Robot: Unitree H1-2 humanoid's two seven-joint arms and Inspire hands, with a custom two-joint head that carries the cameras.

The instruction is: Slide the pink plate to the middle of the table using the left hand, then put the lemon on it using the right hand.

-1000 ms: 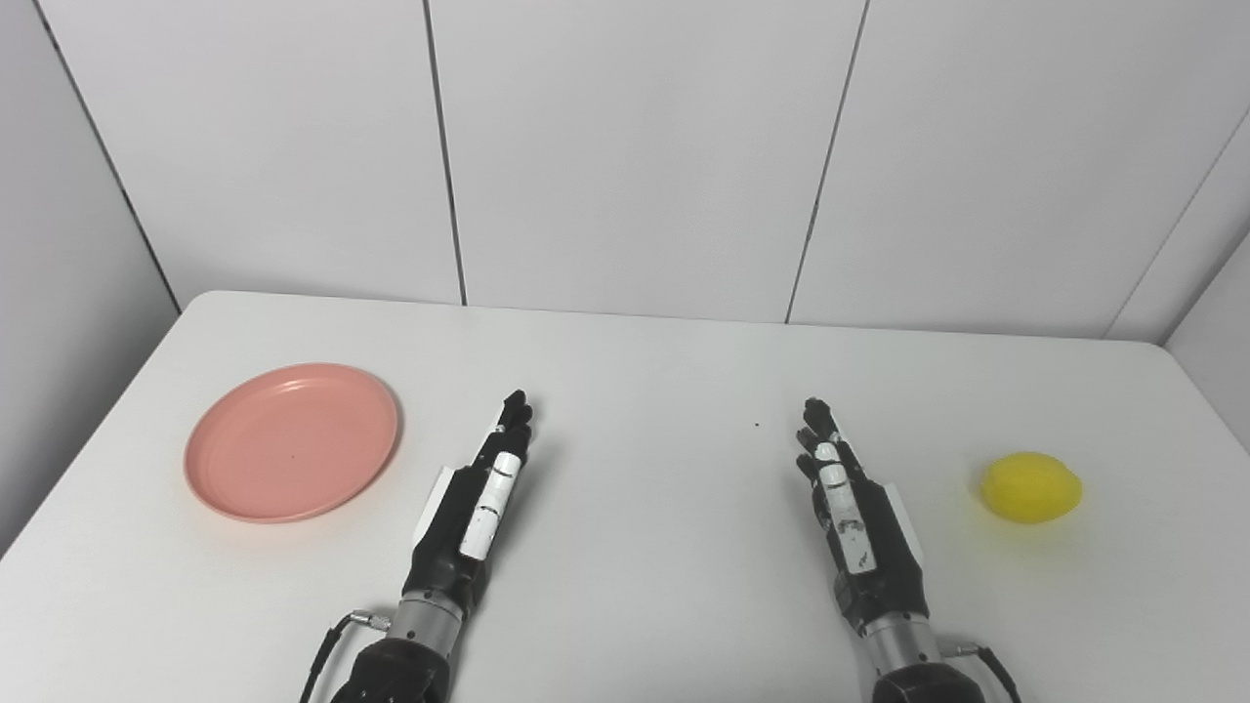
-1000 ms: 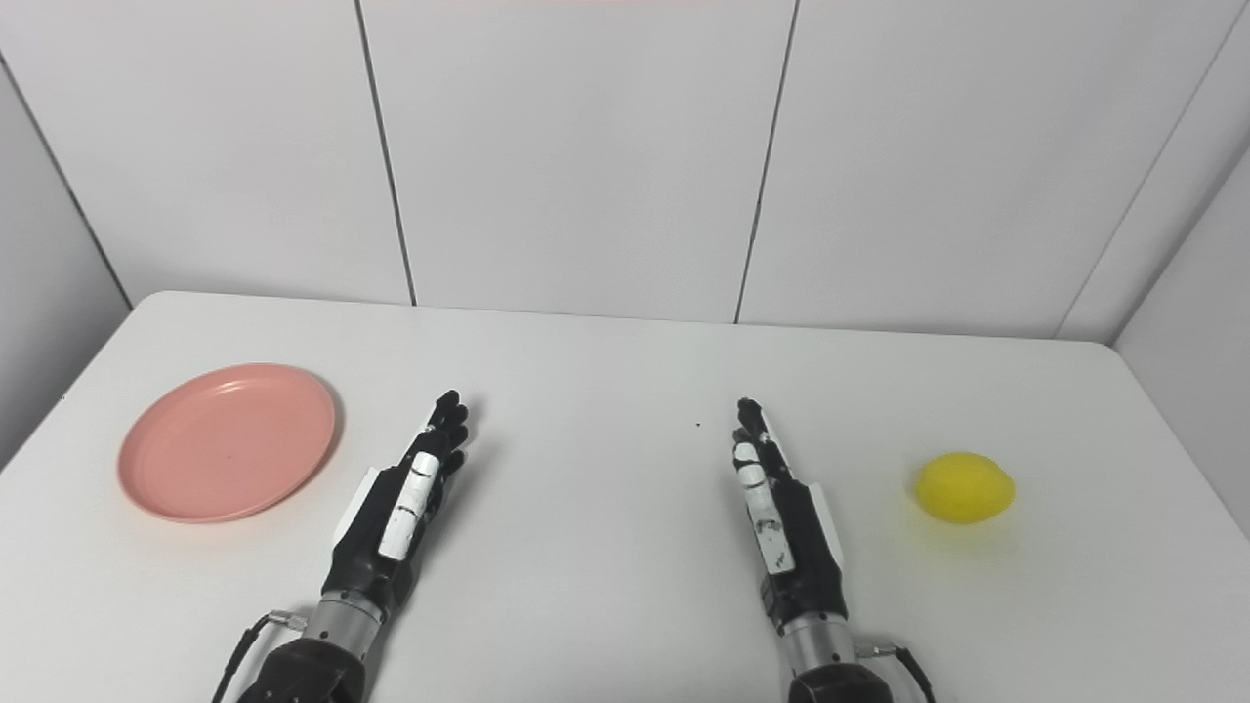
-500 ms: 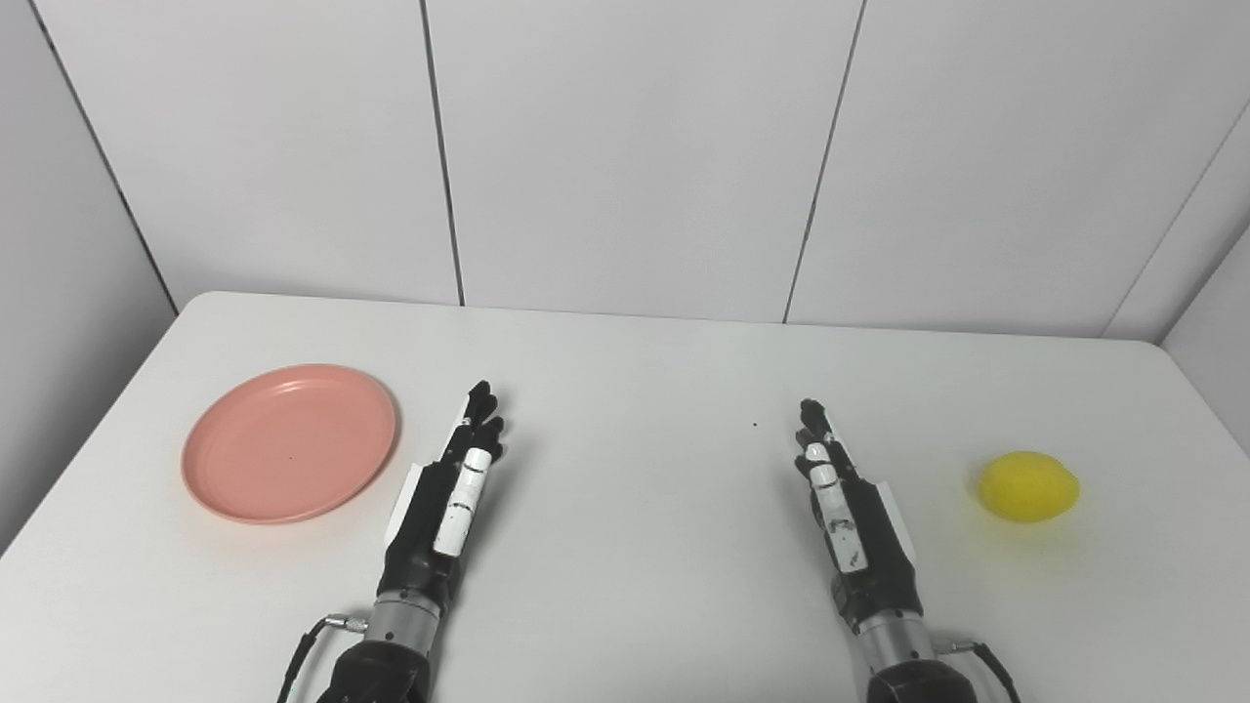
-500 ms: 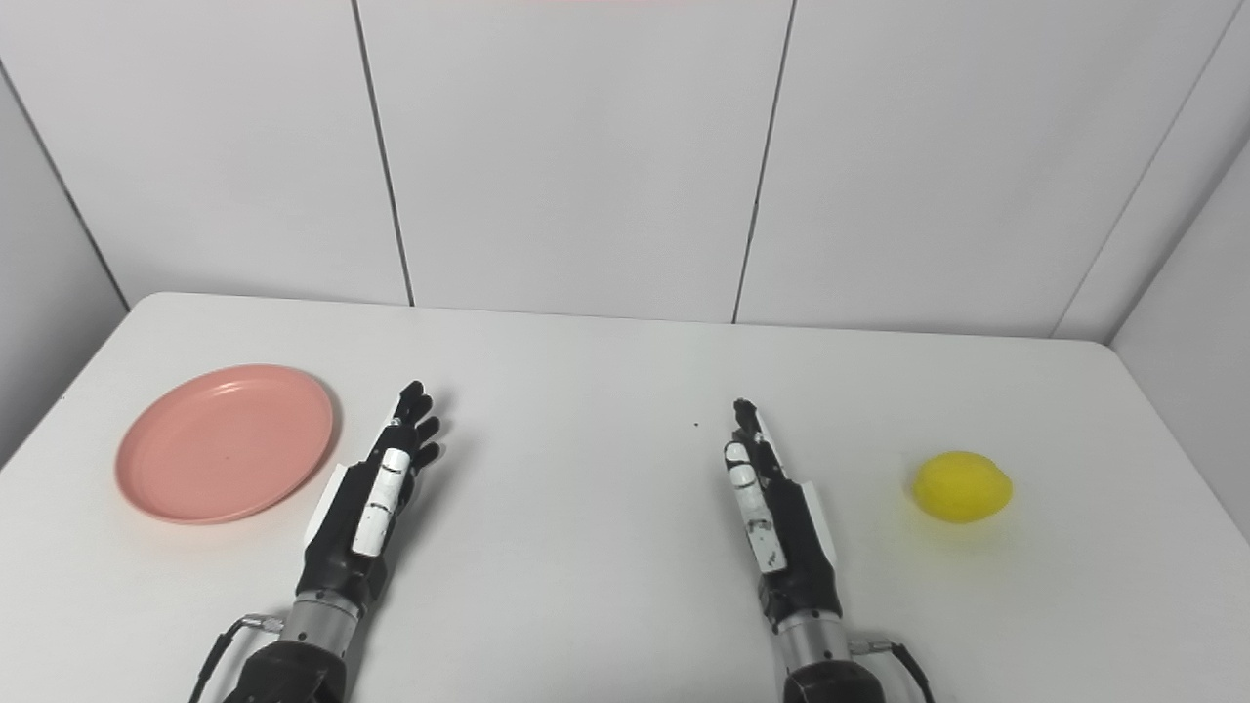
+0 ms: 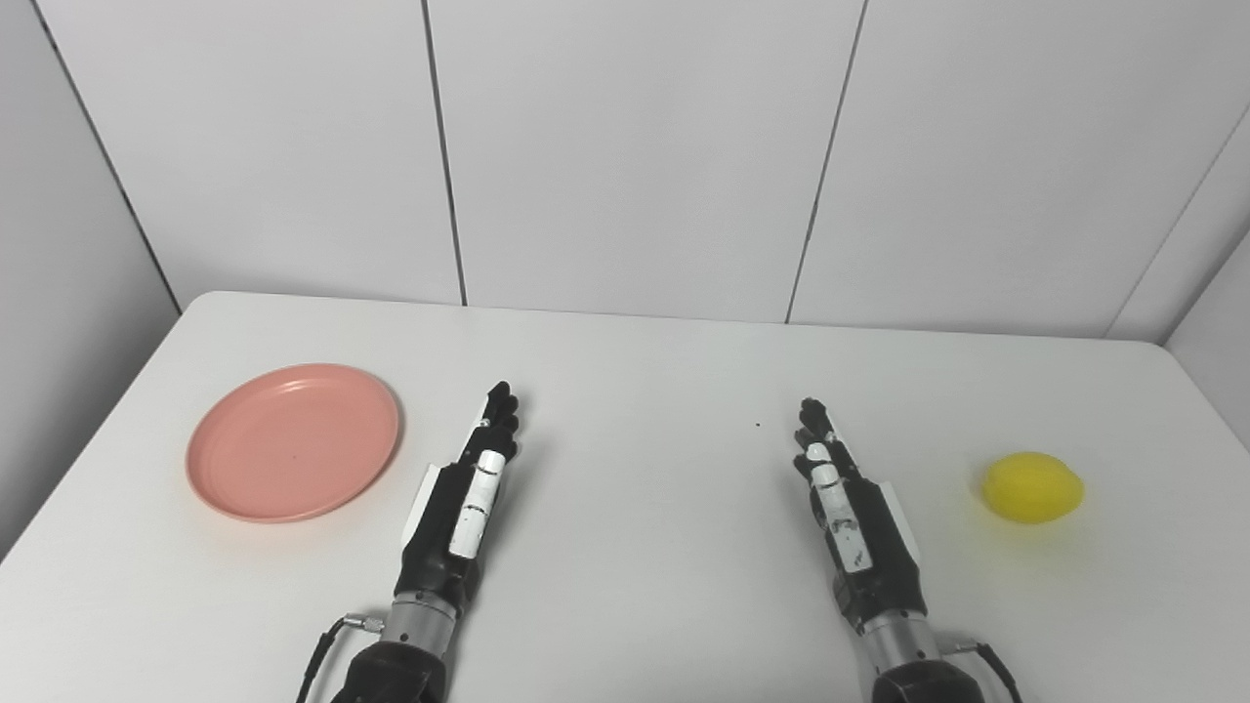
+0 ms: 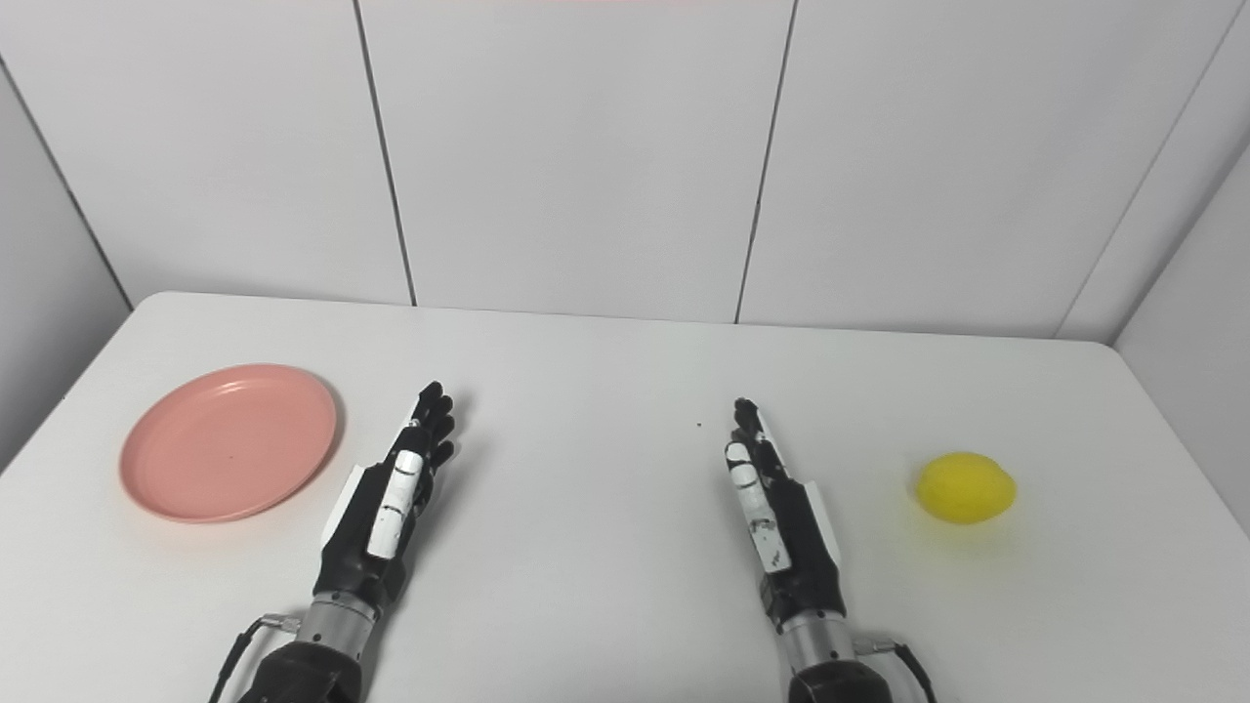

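A: Where is the round pink plastic plate (image 5: 293, 442)?

B: At nine o'clock on the white table (image 5: 645, 361). The yellow lemon (image 5: 1032, 486) is at three.

A: The hands?

B: Left hand (image 5: 461, 508) and right hand (image 5: 854, 517) are turned palms inward, fingers straight, holding nothing.

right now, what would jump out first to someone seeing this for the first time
The colour stands out against all the white: a pink plate lies far out on the left of the table, and a yellow lemon sits alone far out on the right. Between them, the dark left hand and right hand are held open, palms inward, over the near part of the table, fingers pointing away, holding nothing.
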